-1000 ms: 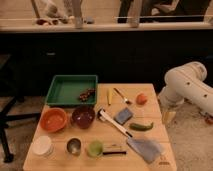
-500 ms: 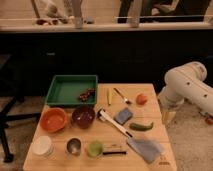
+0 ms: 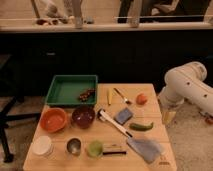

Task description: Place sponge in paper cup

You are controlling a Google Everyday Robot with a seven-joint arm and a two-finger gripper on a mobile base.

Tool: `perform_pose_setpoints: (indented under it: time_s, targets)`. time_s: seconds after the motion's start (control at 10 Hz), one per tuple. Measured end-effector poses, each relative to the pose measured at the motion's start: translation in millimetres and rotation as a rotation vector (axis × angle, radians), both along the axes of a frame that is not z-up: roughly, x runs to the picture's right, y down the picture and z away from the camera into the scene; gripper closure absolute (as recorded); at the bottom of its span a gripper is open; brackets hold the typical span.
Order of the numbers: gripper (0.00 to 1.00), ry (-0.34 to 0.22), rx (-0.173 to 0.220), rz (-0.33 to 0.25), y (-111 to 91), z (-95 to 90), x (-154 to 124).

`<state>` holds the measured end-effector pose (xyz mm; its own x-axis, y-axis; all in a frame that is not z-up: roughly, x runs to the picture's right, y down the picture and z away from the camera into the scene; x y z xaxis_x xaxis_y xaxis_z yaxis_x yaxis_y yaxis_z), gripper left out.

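Sponge (image 3: 123, 116): lies flat on the table (image 3: 152, 114), right of centre and clear of the hand.
Sponge neighbours: a white-handled utensil (image 3: 112, 122) runs diagonally just beside its left edge. A green pepper (image 3: 141, 126) lies just to its lower right.
Paper cup (image 3: 42, 146): stands upright at the near-left corner of the table, well apart from the sponge.
Cup row: a metal cup (image 3: 74, 146) is next to the paper cup, then a green cup (image 3: 95, 148).
Bowls: an orange bowl (image 3: 53, 120) and a dark red bowl (image 3: 83, 116) sit side by side behind the cups.
Tray: a green tray (image 3: 67, 89) sits at the far left, with a small dark item in its right corner.
Flat piece: a larger, paler blue-grey piece (image 3: 145, 149) lies at the near-right corner.
Round fruit: an orange fruit (image 3: 142, 99) sits toward the far right.
Hand (image 3: 168, 115): at the end of the white arm (image 3: 187, 85), well above the table top beside the table's right edge. It is spread wide and grips nothing.
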<state>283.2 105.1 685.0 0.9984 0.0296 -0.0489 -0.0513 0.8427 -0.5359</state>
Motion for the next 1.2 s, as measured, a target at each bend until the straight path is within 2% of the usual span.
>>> perform_pose_setpoints:
  time_s: [1.0, 1.1, 1.2]
  targets:
    - [0.20, 0.000, 0.000, 0.002, -0.4, -0.1, 0.2]
    - [0.20, -0.005, -0.002, 0.004, -1.0, 0.5, 0.5]
    - [0.20, -0.038, -0.011, -0.005, -2.6, 5.4, -0.8]
